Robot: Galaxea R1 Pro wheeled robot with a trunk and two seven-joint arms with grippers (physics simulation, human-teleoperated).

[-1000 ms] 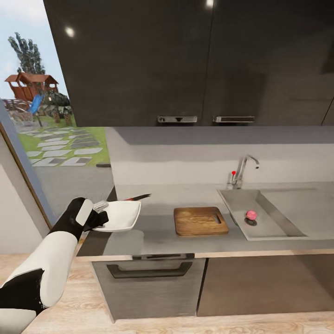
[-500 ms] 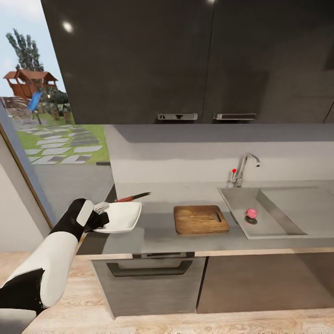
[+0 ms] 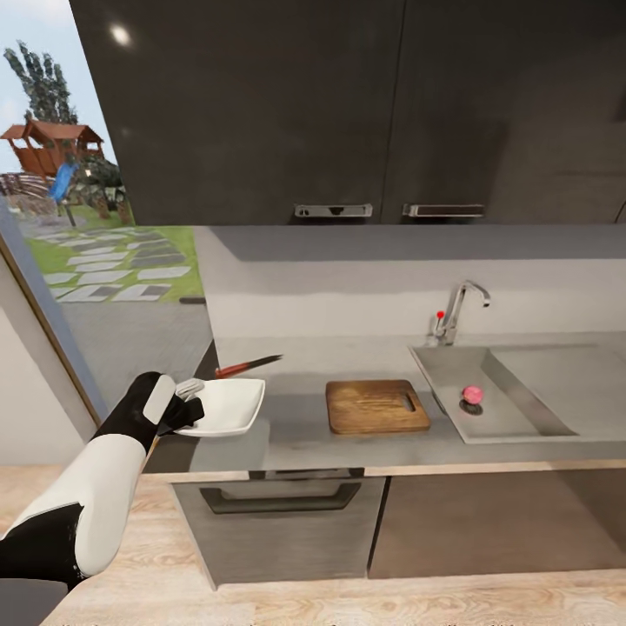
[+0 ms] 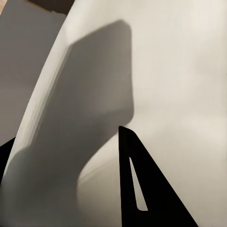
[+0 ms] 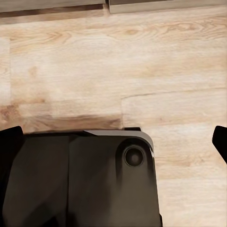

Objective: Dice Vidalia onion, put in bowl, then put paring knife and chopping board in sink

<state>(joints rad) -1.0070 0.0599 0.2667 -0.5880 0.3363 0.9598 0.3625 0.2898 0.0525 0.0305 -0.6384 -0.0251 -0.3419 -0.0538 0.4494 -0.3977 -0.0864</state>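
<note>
My left gripper [image 3: 184,402] is shut on the left rim of the white square bowl [image 3: 228,406], which is held up above the left end of the grey countertop [image 3: 296,435]. In the left wrist view the bowl [image 4: 179,71] is very close, with a dark finger [image 4: 142,189] against it. The paring knife [image 3: 248,366] lies just behind the bowl. To its right, the wooden chopping board [image 3: 376,406] lies flat beside the sink [image 3: 448,369]. The pinkish Vidalia onion [image 3: 472,395] rests in the basin. My right gripper [image 5: 113,142] hangs open over the floor.
A chrome tap [image 3: 458,309] stands behind the sink, and a flat drainboard [image 3: 565,382] extends to its right. Dark wall cabinets [image 3: 348,113] hang above. Under the counter is an oven front with a handle [image 3: 283,500]. A window [image 3: 96,226] is at the left.
The whole view has shifted slightly, so the camera moved. The bowl and my left gripper stay together, and more of the knife shows behind the bowl's far edge.
</note>
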